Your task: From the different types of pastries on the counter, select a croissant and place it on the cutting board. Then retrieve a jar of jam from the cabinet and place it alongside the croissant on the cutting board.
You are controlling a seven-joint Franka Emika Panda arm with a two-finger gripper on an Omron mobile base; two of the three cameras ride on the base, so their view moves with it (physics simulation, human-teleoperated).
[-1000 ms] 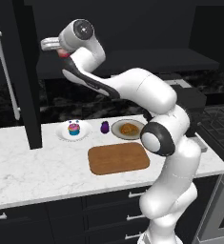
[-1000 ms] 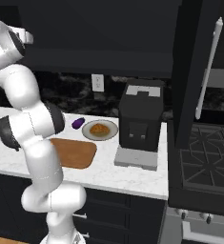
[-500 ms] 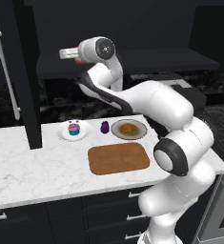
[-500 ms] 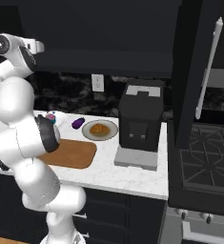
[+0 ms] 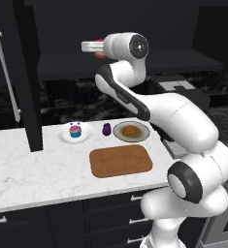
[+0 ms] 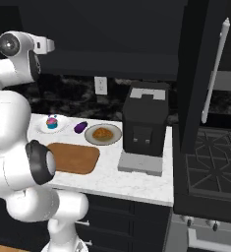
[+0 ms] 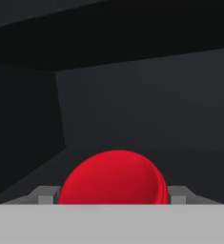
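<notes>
While the golden-brown lumpy croissant (image 5: 130, 131) sits on its round grey plate (image 5: 119, 131) far below the claw (image 7: 114, 198), the flat brown wooden cutting board (image 5: 120, 161) is bare. We see the small red jam jar (image 7: 114, 177) between the fingers (image 7: 45, 195), apparently gripped, up inside the dark cabinet (image 7: 147, 105). We judge both placements remain.

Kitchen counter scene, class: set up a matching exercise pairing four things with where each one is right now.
Things:
1. croissant
2. cupcake
3. jar of jam
4. cutting board

Places:
A. between the gripper fingertips, up at the cabinet shelf
B. bare, on the counter's front part
C. on the grey plate
D. on the white plate

Pairs: 1-C, 2-D, 3-A, 4-B
</notes>
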